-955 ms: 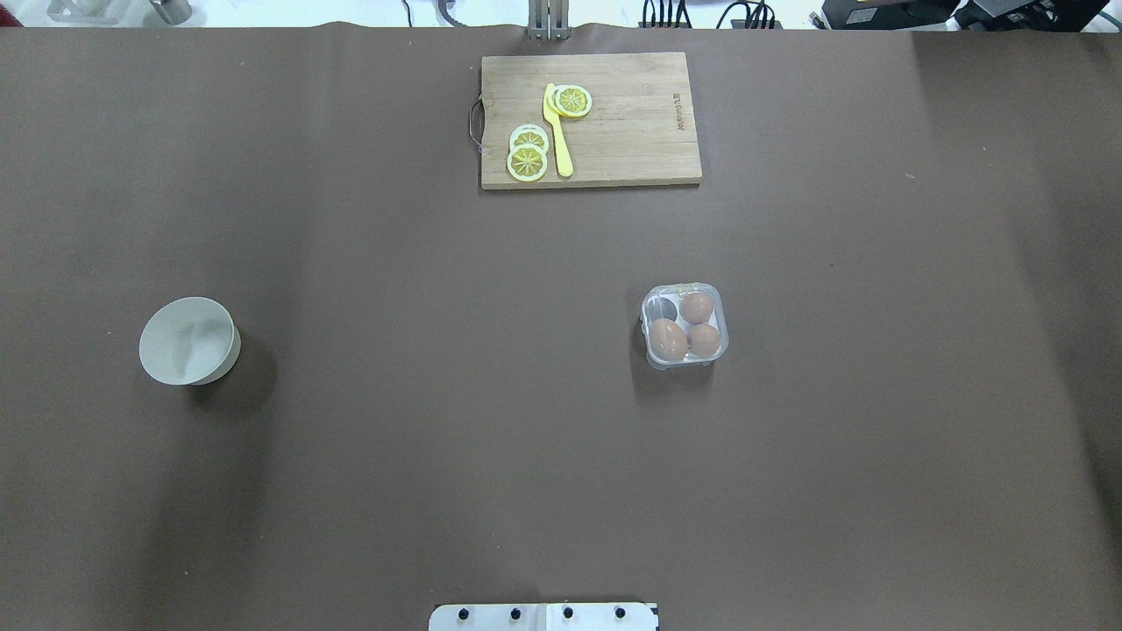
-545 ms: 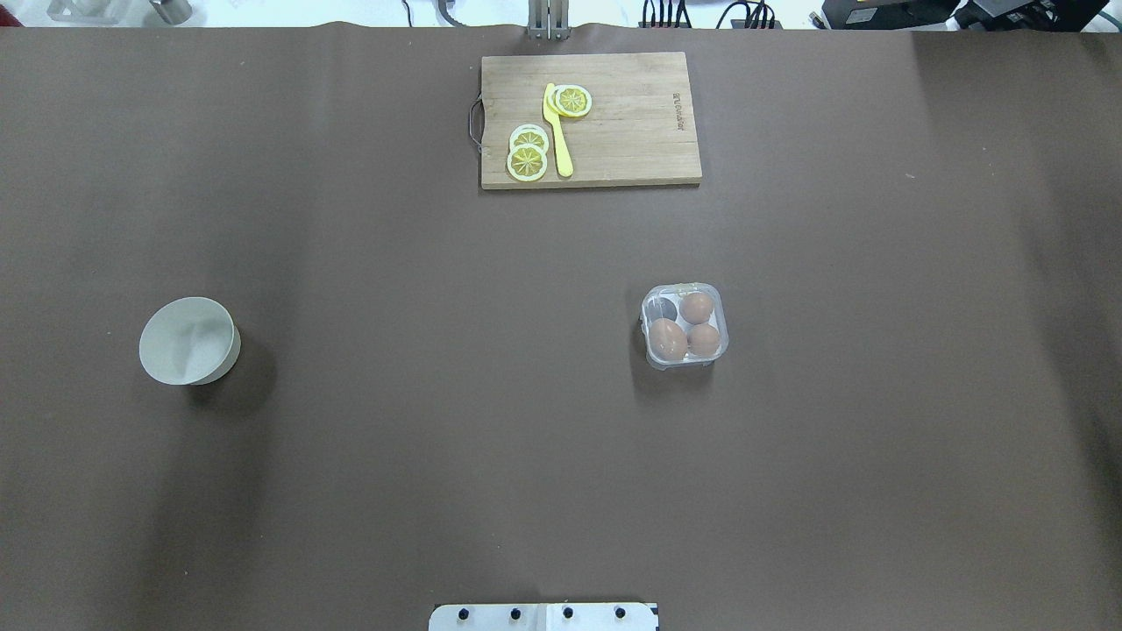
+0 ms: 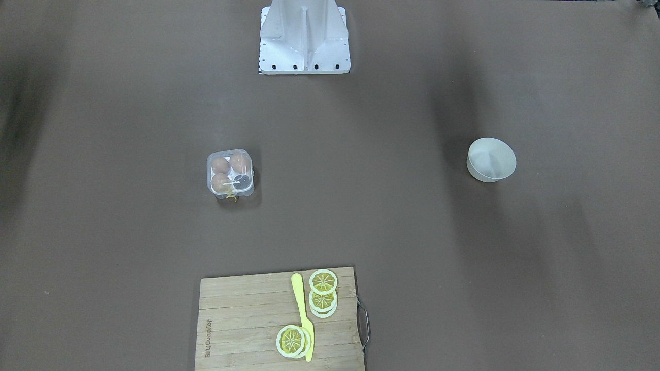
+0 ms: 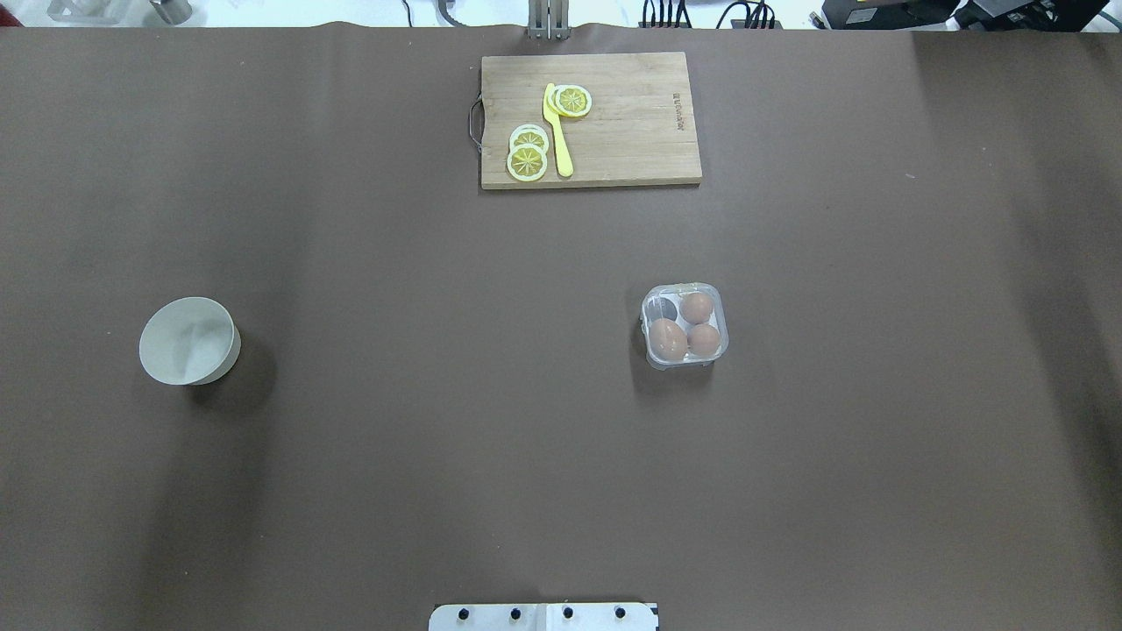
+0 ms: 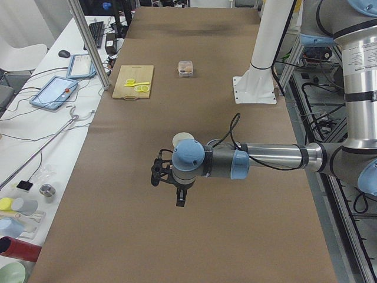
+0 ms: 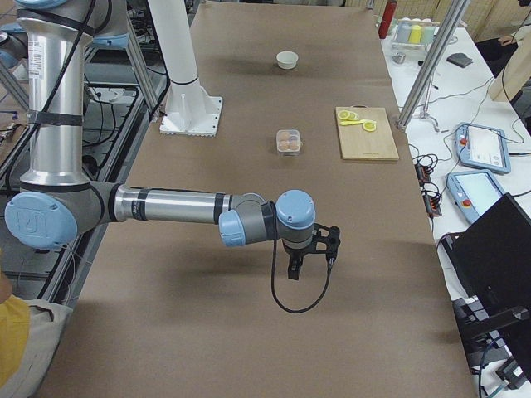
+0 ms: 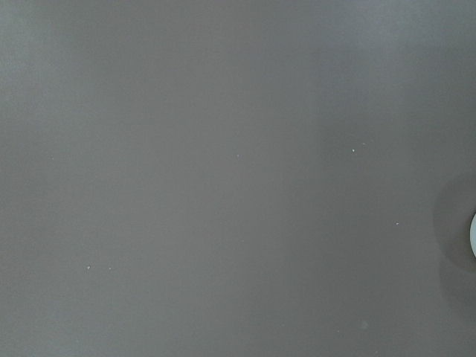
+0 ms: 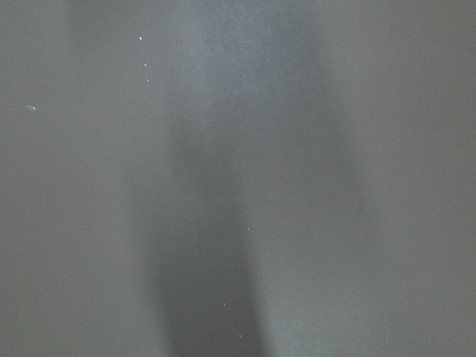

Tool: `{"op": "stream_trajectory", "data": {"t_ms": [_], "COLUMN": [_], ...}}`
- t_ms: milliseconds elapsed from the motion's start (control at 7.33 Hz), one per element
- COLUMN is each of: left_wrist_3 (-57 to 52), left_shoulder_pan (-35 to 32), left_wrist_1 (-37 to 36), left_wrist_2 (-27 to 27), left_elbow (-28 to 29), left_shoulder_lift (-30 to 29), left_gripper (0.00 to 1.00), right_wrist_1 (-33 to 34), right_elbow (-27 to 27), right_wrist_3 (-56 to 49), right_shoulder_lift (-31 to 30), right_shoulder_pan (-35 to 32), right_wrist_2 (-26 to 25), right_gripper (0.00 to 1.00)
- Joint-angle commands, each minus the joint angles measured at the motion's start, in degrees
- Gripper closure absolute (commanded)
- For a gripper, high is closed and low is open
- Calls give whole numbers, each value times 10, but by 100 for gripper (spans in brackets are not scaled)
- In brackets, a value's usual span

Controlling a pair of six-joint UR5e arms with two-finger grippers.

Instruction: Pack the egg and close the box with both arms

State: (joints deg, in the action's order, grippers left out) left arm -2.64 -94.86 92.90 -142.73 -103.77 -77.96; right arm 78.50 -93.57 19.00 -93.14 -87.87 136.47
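Box (3 eggs) well apart frm grippers.

The desk is covered by a plain brown sheet, with soft shadows cast across it. Four things are set directly on it, well apart. A clear plastic egg carton is seen right of centre in the overhead view, a round white bowl at the left, a wooden cutting board at the far edge, and a white metal stand base at the near edge.
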Motion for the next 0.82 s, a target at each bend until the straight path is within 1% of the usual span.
{"op": "stream_trajectory", "data": {"t_ms": [0, 273, 682], "left_wrist_3": [0, 0, -1], "left_shoulder_pan": [-1, -2, -3], "left_wrist_1": [0, 1, 1], "left_wrist_2": [0, 0, 0], "left_elbow": [-2, -3, -6], "left_shoulder_lift": [1, 2, 2], "left_gripper": [3, 3, 3], "right_wrist_1": [29, 29, 29], "right_elbow": [1, 1, 2], "right_wrist_3": [-16, -16, -10], "right_shoulder_lift": [28, 44, 50], "right_shoulder_pan": [-1, 22, 27], "right_wrist_2": [-24, -26, -25], "right_gripper": [0, 0, 0]}}
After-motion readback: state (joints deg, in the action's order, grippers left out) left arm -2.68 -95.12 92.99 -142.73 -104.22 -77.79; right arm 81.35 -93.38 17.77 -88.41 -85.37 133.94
